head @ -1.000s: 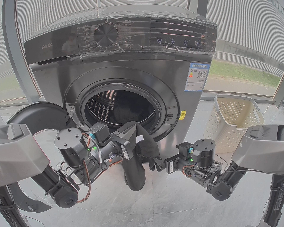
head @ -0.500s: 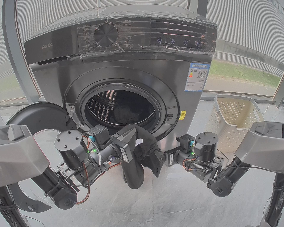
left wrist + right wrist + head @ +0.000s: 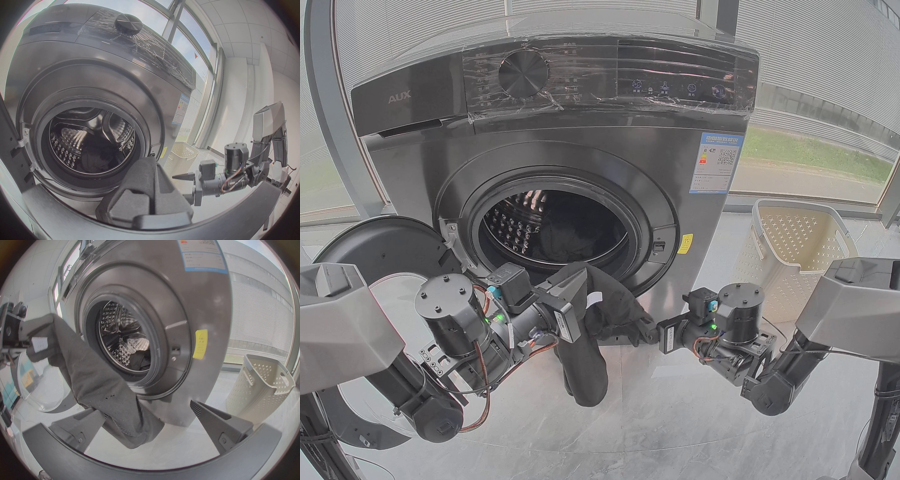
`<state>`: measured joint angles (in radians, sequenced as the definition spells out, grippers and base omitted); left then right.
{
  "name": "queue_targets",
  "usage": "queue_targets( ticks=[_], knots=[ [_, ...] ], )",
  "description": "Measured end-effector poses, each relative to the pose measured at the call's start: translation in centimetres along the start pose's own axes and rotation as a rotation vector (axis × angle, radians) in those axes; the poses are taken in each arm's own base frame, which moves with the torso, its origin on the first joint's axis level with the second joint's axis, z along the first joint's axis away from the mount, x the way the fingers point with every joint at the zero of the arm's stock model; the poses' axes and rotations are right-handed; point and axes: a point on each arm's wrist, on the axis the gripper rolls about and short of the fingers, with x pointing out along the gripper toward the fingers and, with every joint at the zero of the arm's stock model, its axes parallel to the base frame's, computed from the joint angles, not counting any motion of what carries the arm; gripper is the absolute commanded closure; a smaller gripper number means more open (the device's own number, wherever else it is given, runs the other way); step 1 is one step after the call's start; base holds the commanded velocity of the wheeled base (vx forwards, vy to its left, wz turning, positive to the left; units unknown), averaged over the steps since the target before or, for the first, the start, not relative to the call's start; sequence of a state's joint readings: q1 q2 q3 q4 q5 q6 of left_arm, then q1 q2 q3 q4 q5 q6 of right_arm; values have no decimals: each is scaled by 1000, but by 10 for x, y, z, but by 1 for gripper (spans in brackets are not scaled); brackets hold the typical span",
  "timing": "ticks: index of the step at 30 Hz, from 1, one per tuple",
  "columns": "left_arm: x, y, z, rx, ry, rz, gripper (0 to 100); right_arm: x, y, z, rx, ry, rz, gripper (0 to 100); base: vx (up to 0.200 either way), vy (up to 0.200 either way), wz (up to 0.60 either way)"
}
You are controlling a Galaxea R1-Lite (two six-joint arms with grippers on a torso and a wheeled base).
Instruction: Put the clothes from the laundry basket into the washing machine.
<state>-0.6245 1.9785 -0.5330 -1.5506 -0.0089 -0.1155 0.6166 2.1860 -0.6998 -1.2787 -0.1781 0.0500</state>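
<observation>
Well, in the head view my left claw (image 3: 575, 294) sits at lower centre, just below the washing machine's (image 3: 562, 150) open drum (image 3: 556, 228), clamped on a dark garment (image 3: 587, 369) that drapes over it and hangs toward the floor (image 3: 650, 406). My right claw (image 3: 647, 331) is right of centre, its tips at the garment's edge. The door (image 3: 381, 250) stands swung open at left — the laundry basket (image 3: 800, 250) stands at right, beside the machine.

From my left wrist, the left claw (image 3: 149, 200) has its fingers pressed together, pointing at the drum mouth; the right claw (image 3: 186, 187) is farther off, with the basket (image 3: 182, 154) behind it.

From my right wrist, the right claw (image 3: 143, 410) is spread wide, gripping nothing — the garment (image 3: 93, 380) lies against one finger (image 3: 81, 427), strung up to the left claw (image 3: 34, 330). Dark cloth (image 3: 140, 360) lies inside the drum.
</observation>
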Motion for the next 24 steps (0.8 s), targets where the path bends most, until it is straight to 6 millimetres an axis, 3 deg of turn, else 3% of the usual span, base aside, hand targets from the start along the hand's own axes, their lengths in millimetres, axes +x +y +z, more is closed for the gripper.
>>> queue_targets(
  ticks=[10, 24],
  knots=[
    [1, -1, 1, -1, -6, -2, 100, 5, 34, -25, -34, 55, 106, 0, 0, 0, 0],
    [1, 0, 1, -1, -6, -1, 100, 21, 49, -24, -36, 14, 143, 0, 0, 0, 0]
  ],
)
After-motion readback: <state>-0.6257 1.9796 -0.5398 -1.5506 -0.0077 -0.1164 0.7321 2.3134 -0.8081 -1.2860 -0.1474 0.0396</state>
